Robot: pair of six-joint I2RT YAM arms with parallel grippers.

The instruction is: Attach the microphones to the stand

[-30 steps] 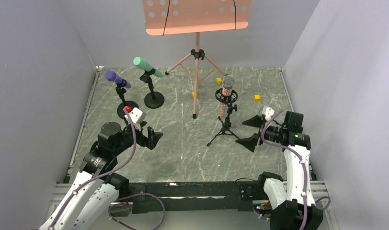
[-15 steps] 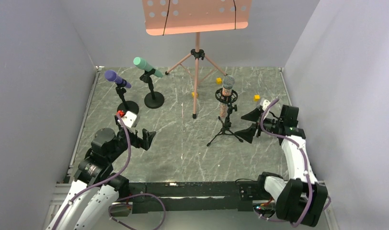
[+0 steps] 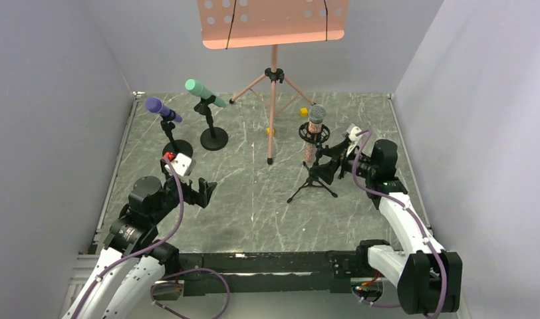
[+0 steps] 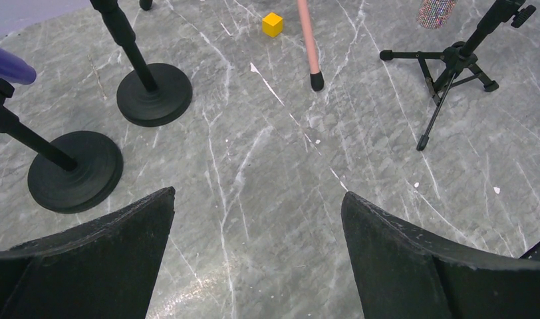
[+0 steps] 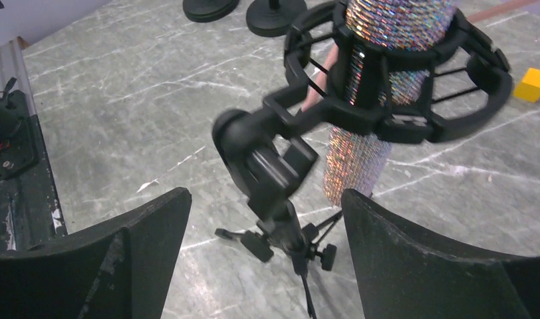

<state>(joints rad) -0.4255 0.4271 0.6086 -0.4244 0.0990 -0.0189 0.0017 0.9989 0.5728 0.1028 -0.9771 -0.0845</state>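
The purple microphone (image 3: pixel 155 106) and the mint-green microphone (image 3: pixel 202 91) sit tilted in clips on two round-base stands (image 3: pixel 214 138) at the back left. Upright in the black shock mount (image 5: pixel 394 113) of a small tripod stand (image 3: pixel 312 179) is the glittery microphone (image 3: pixel 315 126), whose body also shows in the right wrist view (image 5: pixel 360 159). My right gripper (image 5: pixel 266 199) is open, its fingers on either side of the stand's swivel joint without touching it. My left gripper (image 4: pixel 257 212) is open over bare table near the round bases, holding nothing.
A pink music stand (image 3: pixel 274 23) on a tripod rises at the back centre, one foot (image 4: pixel 316 81) near the middle of the table. Small yellow cubes (image 3: pixel 304 111) (image 5: pixel 532 84) lie on the marble surface. Grey walls close in on three sides.
My right gripper has moved left and forward from beside the tripod stand until its fingers flank the stand's joint. The left arm pulled back a little, then held still.
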